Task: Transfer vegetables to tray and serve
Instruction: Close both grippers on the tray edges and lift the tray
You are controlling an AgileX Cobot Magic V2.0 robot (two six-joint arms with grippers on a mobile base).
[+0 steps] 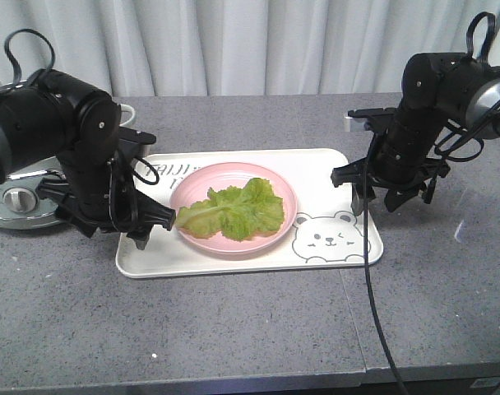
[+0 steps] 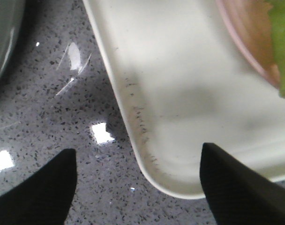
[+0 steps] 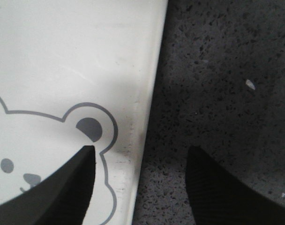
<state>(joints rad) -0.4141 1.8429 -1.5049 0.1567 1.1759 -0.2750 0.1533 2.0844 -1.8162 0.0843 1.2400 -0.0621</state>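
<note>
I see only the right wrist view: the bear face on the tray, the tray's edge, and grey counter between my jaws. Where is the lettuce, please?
Observer: The lettuce leaves lie on a round pink plate, and this plate stands in the middle of the tray.
Operator: And the left gripper, where is it, and does it hold anything?
Observer: The left gripper is open and empty at the opposite end of the tray, near the front corner. One jaw is over the tray and the other is over the counter.
</note>
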